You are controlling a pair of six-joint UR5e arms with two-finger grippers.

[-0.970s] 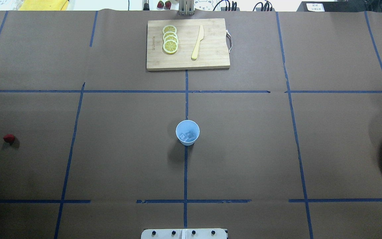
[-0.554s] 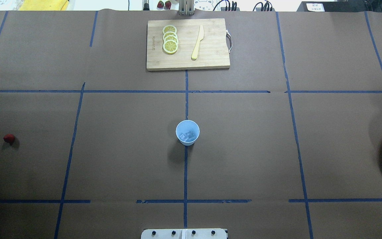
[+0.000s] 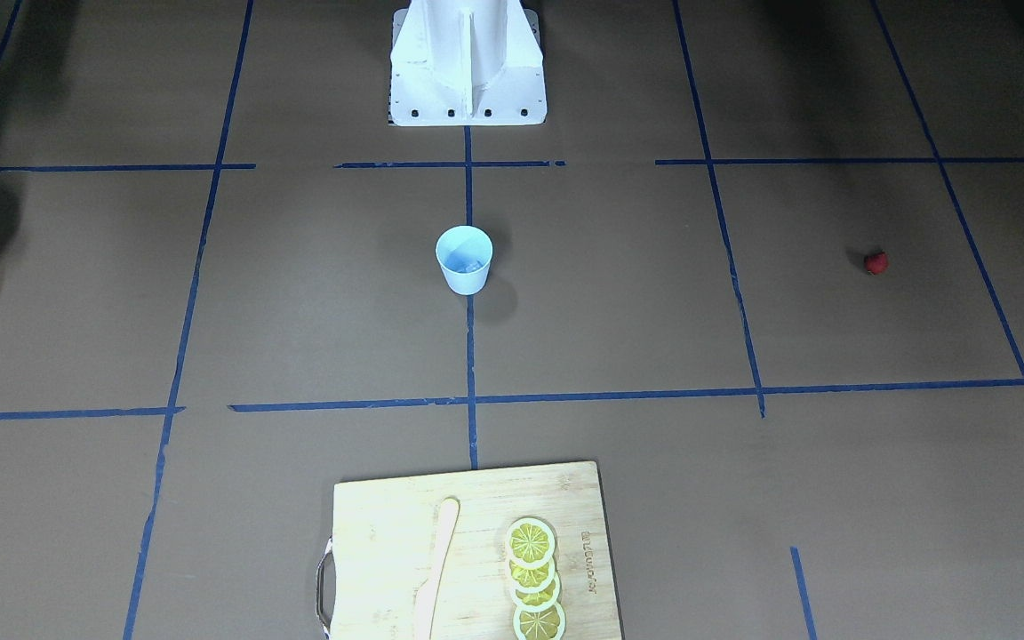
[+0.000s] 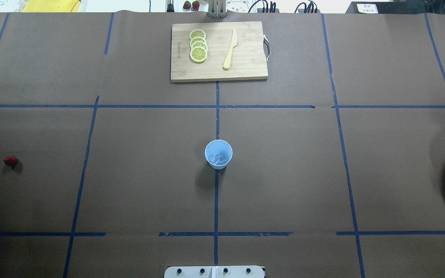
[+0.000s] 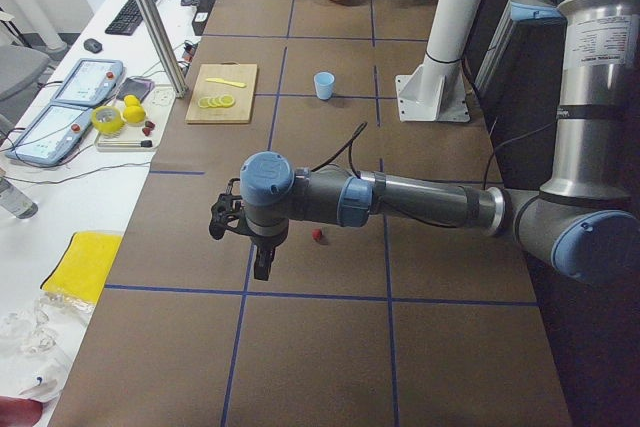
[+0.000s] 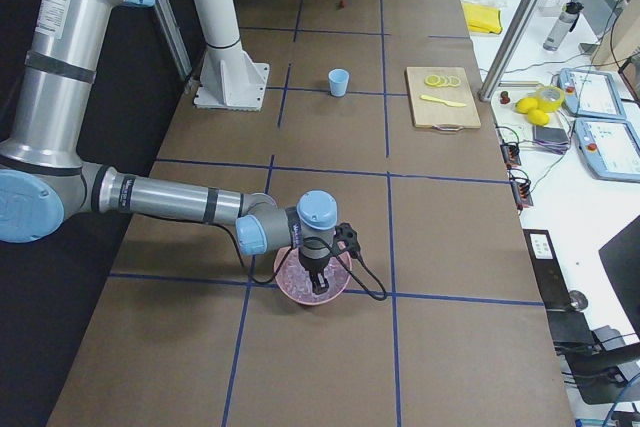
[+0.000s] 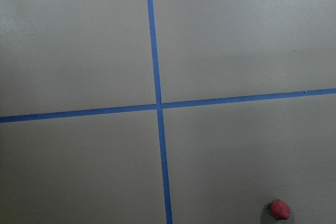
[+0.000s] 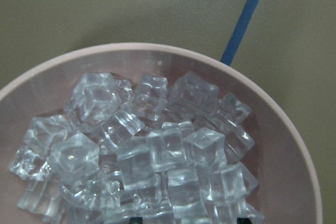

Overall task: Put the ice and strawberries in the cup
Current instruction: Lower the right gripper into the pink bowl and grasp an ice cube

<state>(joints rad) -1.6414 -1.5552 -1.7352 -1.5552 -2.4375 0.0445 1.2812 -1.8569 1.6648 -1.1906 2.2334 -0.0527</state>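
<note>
left arm (image 5: 420, 202): upper link upright, elbow bent sharply, forearm stretched out level and low | left wrist (image 5: 268, 183) turned down, left pincer (image 5: 262, 267) pointing straight down, opening not readable | right arm (image 6: 160, 197): upper link upright, elbow bent sharply, forearm level and low | right wrist (image 6: 315, 215) turned down, right pincer (image 6: 321, 287) pointing down, opening not readable

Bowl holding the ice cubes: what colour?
The bowl is pale pink, inside and on the rim. It shows best in the right wrist view.
</note>
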